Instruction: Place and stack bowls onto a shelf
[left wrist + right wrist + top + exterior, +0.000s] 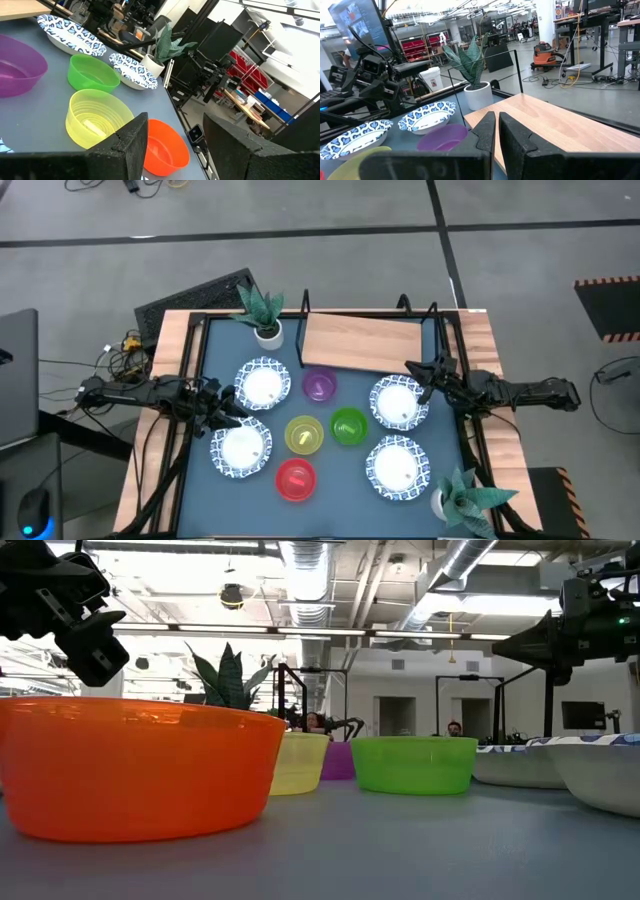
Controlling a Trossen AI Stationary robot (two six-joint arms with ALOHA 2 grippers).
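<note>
Four white bowls with blue rims rest on their bases on the blue table: two on the left (263, 383) (241, 448), two on the right (399, 401) (397, 466). Between them stand the purple bowl (319, 386), green bowl (348, 425), yellow bowl (304, 434) and red bowl (295, 479). The wooden shelf (365, 340) stands at the far edge. My left gripper (226, 402) hovers open between the two left white bowls, raised in the low view (95, 650). My right gripper (425, 382) hangs shut and holding nothing over the far right white bowl's rim, near the shelf (555, 125).
A potted spiky plant (262, 315) stands at the shelf's left end, another (460, 498) at the near right corner. Black wire frame posts (433, 310) rise at the shelf's ends. The table's wooden edges (160, 410) border both sides. Bare blue surface lies along the near edge.
</note>
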